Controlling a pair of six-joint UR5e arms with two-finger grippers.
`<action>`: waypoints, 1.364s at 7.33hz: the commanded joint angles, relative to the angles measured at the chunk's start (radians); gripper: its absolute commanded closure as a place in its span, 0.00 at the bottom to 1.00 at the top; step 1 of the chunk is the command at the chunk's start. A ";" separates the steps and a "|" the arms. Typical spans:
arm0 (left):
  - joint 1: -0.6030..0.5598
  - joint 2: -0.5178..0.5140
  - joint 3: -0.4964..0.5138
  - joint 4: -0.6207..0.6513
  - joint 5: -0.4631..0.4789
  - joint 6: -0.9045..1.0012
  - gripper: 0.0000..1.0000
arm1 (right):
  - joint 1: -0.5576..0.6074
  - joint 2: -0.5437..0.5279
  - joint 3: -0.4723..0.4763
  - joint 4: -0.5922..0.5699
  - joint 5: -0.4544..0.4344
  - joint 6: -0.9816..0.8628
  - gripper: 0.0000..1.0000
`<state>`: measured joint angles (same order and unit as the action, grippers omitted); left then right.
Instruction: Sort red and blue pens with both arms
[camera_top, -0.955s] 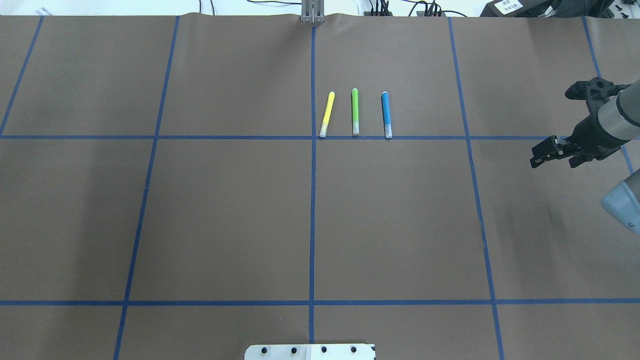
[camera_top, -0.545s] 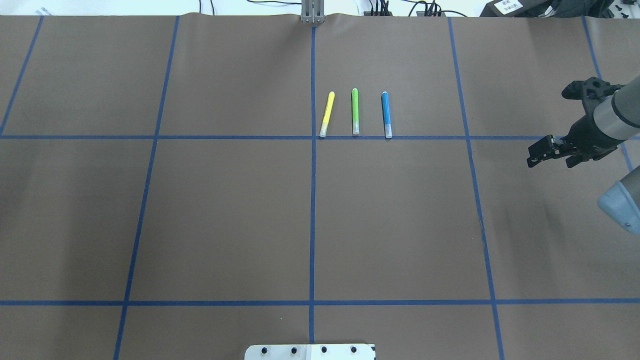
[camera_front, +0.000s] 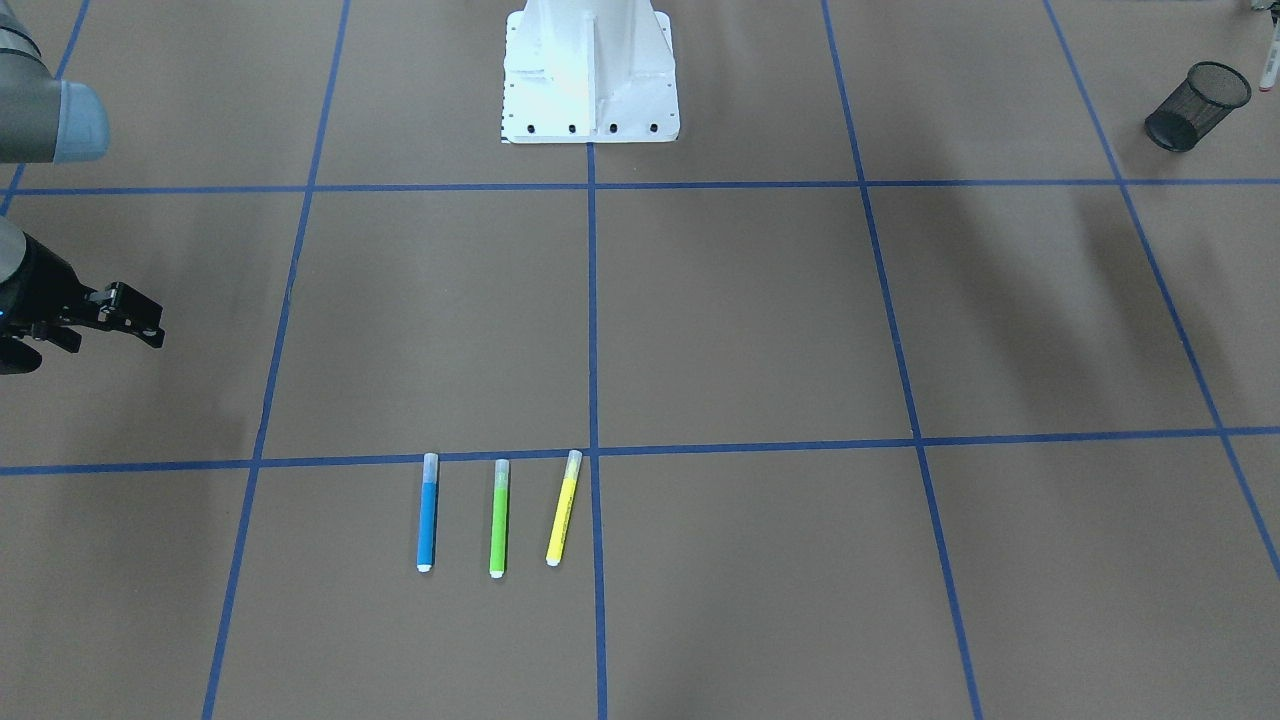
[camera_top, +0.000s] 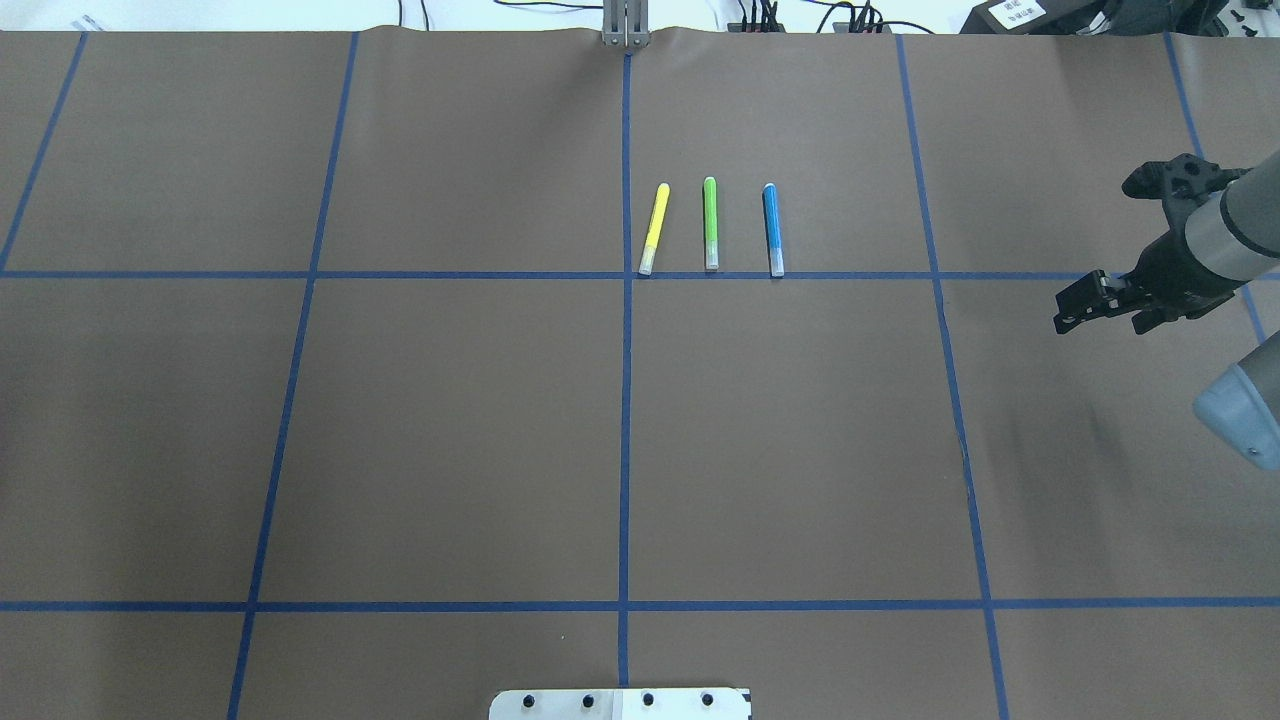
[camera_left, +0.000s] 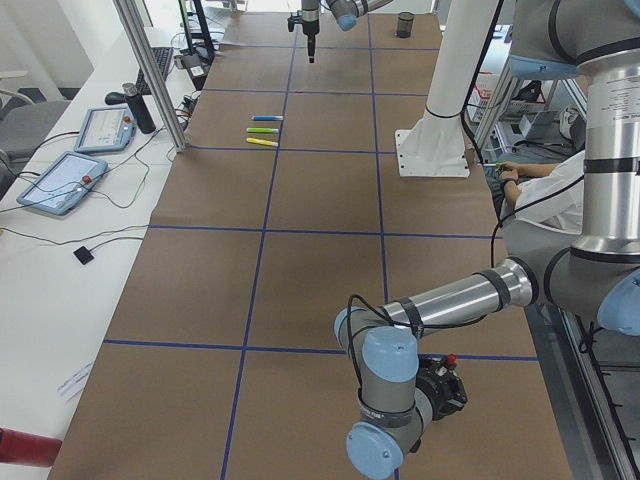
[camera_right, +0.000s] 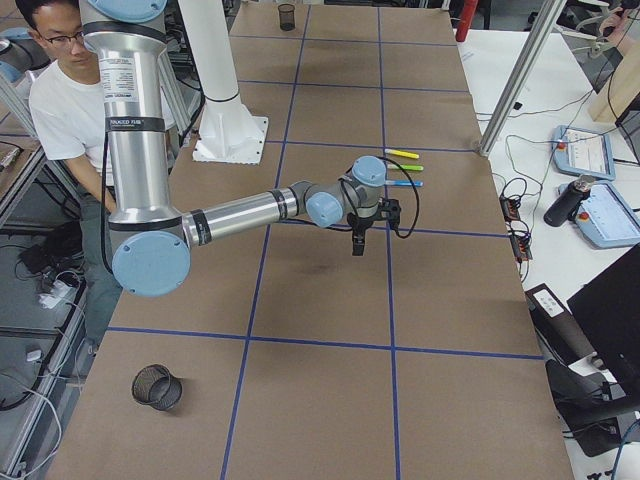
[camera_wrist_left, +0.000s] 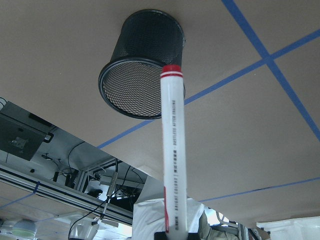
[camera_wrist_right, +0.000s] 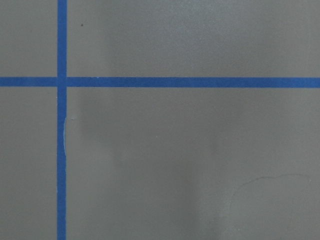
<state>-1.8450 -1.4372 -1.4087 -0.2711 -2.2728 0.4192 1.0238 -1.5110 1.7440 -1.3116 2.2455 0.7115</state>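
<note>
While upright, white marker (camera_wrist_left: 172, 150), red-banded tip

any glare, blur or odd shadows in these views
Front-facing view: the white robot base is blown out by glare, and soft arm shadows streak the brown table cover. Left wrist view: the red-capped marker and mesh cup look sharp. Right wrist view: only soft, faint shadowing on the cover.

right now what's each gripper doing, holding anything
Left gripper: shut on the red-capped marker, above the mesh cup.
Right gripper: holding nothing; wide open.
</note>
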 joint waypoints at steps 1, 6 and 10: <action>0.001 0.047 0.005 0.001 -0.022 0.012 1.00 | -0.001 0.000 -0.004 -0.002 -0.017 -0.001 0.00; 0.003 0.061 0.119 -0.080 -0.085 0.047 0.99 | -0.017 0.002 -0.014 0.000 -0.026 -0.001 0.00; 0.006 0.054 0.125 -0.126 -0.167 0.032 0.00 | -0.024 0.006 -0.014 -0.002 -0.027 0.000 0.00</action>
<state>-1.8404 -1.3790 -1.2849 -0.3772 -2.4042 0.4578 1.0008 -1.5070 1.7296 -1.3130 2.2176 0.7106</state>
